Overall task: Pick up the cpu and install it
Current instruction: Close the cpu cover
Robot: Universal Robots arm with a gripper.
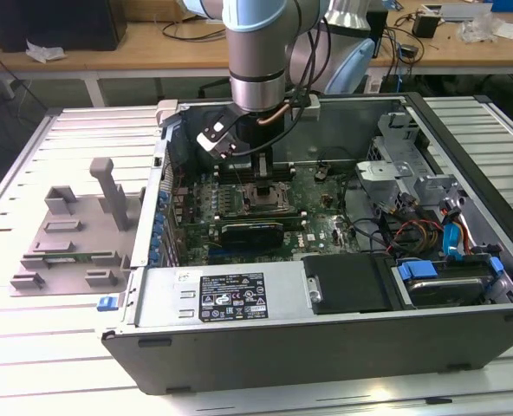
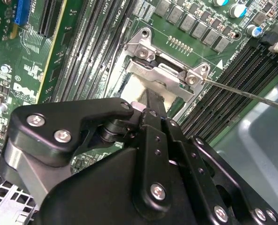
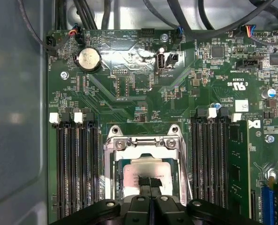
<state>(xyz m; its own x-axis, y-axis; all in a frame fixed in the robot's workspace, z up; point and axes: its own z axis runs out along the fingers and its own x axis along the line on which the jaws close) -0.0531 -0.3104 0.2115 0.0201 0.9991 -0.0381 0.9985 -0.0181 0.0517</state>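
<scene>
So the arm reaches straight down into the open computer case (image 1: 326, 338), which lies on its side on the ribbed metal worktop (image 1: 31, 347). The gripper (image 1: 262, 178) sits right over the socket area in the middle of the green motherboard (image 3: 129, 93).

In the first wrist view the cpu (image 3: 134, 172) lies flat inside the metal socket frame (image 3: 143, 143), shiny silver top facing up and edges squared to the frame. The fingers (image 3: 145, 187) are pressed together with just a thin seam between them, and their tips are right at the middle of the chip's top. I can't tell whether they actually touch it or sit a hair above. They aren't pinching it by the edges.

The second wrist view shows the same thing from the side: the pale chip (image 2: 133, 88) sits under the frame (image 2: 162, 70), with a thin metal lever (image 2: 247, 93) sticking out well to the side.

Black memory slots (image 3: 75, 168) run along both sides of the socket, and there's a coin battery (image 3: 88, 59) further up the board.

Outside the case, on the exterior view's left, a grey plastic tray (image 1: 66, 234) with upright blocks sits on the worktop.
</scene>
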